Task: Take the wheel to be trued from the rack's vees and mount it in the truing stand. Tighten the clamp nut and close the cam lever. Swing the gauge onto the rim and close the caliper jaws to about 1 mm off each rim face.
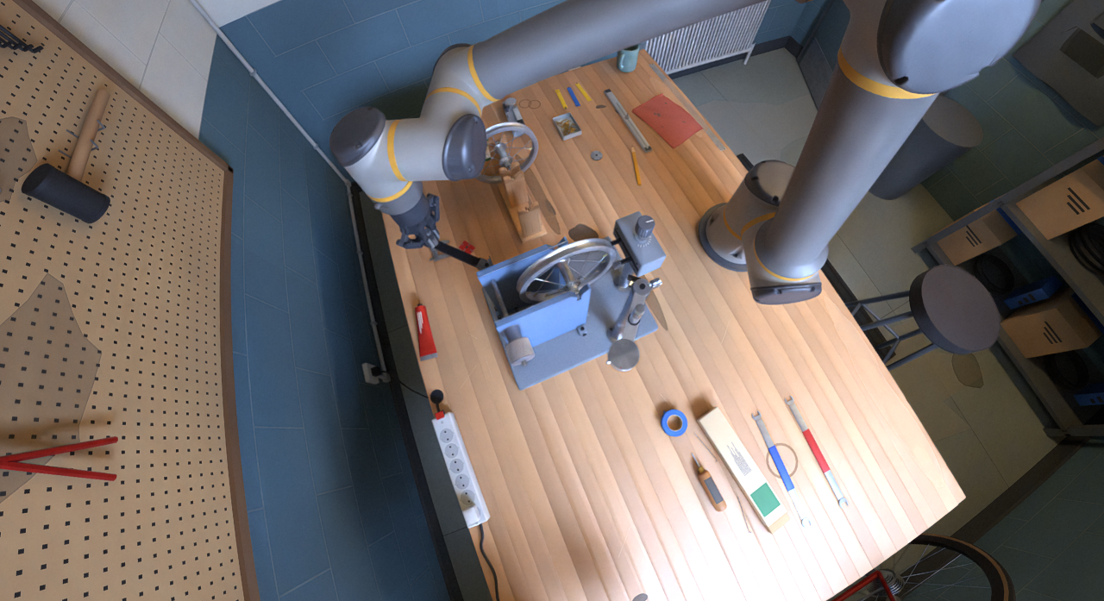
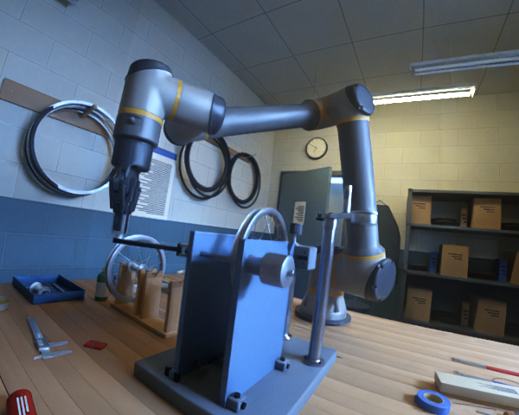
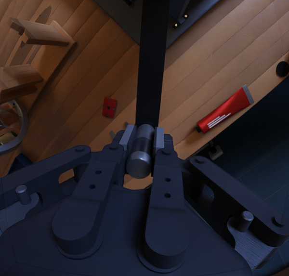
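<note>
The black cam lever (image 1: 459,255) (image 2: 148,245) (image 3: 149,68) sticks out sideways from the blue truing stand (image 1: 552,308) (image 2: 237,312), and its round grey tip is held in my closed gripper (image 1: 432,246) (image 2: 118,232) (image 3: 140,138). The gripper hangs over the lever's outer end, near the table's wall-side edge. A spoked wheel (image 1: 569,267) (image 2: 261,232) sits in the stand. The knurled clamp nut (image 2: 275,270) faces the second side camera. The gauge post (image 2: 321,286) stands upright beside the rim. A second wheel (image 1: 511,151) (image 2: 134,263) rests in the wooden rack (image 1: 525,204) (image 2: 150,297).
Behind the stand is the wooden rack, with a blue tray (image 2: 47,287) by the wall. A red tube (image 1: 424,331) (image 3: 225,111) and a small red tile (image 3: 109,107) lie near the table edge below the gripper. A power strip (image 1: 460,468) and hand tools lie further along.
</note>
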`<action>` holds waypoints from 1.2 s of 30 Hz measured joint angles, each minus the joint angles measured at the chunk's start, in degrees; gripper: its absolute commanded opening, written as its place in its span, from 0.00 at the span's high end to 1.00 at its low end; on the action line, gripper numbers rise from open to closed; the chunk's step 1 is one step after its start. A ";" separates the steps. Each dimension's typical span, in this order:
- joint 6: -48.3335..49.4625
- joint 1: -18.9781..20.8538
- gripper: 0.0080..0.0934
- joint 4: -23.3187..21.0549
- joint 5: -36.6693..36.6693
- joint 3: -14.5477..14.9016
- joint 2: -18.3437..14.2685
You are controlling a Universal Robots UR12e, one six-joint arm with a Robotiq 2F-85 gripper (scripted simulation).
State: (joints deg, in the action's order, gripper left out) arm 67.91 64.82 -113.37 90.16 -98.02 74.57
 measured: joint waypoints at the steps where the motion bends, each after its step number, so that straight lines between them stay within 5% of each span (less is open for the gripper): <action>1: 0.46 0.09 1.00 0.02 0.00 0.09 -0.07; 36: 15.99 3.14 1.00 0.55 0.02 2.43 -1.83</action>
State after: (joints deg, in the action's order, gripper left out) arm 83.90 67.96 -112.82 90.17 -95.60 72.74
